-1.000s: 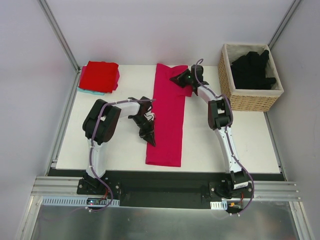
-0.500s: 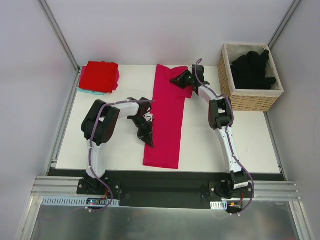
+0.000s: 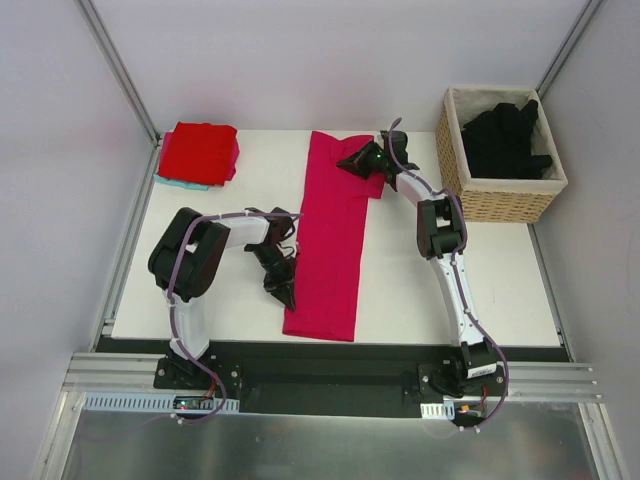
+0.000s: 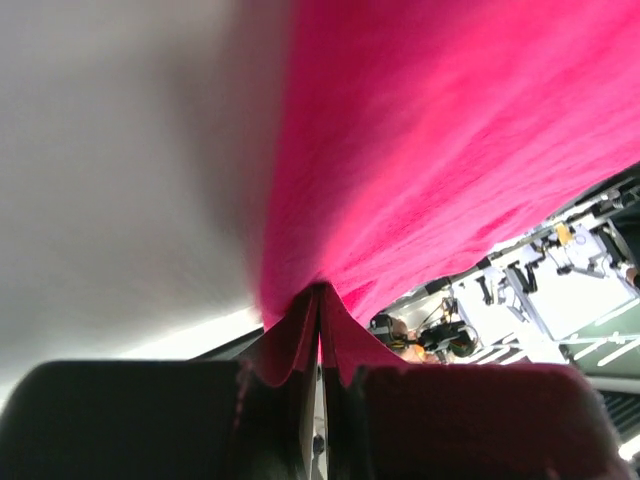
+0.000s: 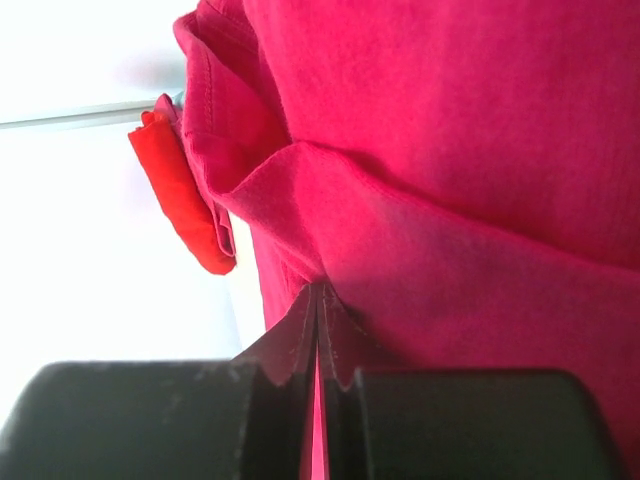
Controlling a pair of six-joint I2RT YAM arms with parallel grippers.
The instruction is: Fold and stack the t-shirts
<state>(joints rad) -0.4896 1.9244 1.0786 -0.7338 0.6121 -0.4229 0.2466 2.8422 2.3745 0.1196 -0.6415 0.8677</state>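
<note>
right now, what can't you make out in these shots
Top view: the black shirts in the basket are piled together, number uncountable.
Top view: the teal cloth is mostly covered by the folded red shirt; kind unclear.
Wrist views: the magenta shirt fills only part of both frames, edges cut off its outline.
Top view: left pincer and right pincer grips too small to see; wrist views show both shut on the magenta shirt.

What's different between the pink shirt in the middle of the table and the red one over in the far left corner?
The magenta shirt lies as a long narrow strip; the red shirt is folded into a compact square. The left gripper and right gripper each pinch an edge of the magenta shirt; nothing touches the red shirt. One is pinkish, the other a brighter red. Both are soft cloth on the white table.
</note>
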